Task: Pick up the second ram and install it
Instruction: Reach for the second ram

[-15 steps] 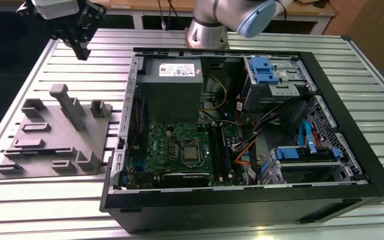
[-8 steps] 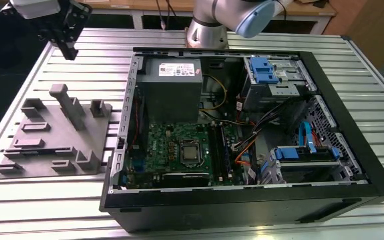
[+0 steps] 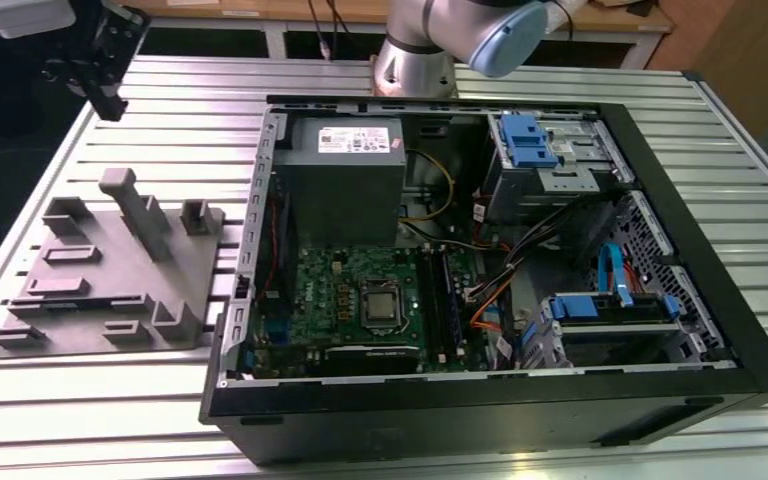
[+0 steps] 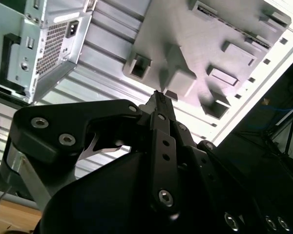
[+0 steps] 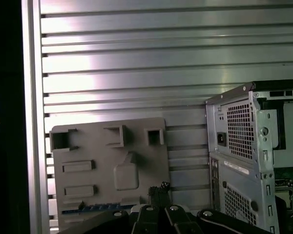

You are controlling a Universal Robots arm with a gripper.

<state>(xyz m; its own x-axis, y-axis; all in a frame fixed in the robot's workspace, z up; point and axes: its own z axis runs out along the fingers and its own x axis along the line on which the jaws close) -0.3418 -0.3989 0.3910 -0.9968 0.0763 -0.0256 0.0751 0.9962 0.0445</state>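
Above the grey fixture (image 3: 97, 285), gripper (image 4: 158, 97) pinched together — first wrist view adds a blue-dotted strip (image 5: 90, 207) on it

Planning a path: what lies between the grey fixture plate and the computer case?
In the first wrist view, only bare slatted table separates the grey fixture plate from the computer case.

The white label (image 3: 357, 140) on the power supply (image 3: 344, 190) carries print too small to read.

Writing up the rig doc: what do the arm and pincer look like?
The arm is silver-grey tubing with a light blue joint cap. The pincer is matte black, made of flat linkage bars with silver screw heads; in the exterior view a white housing adjoins it.
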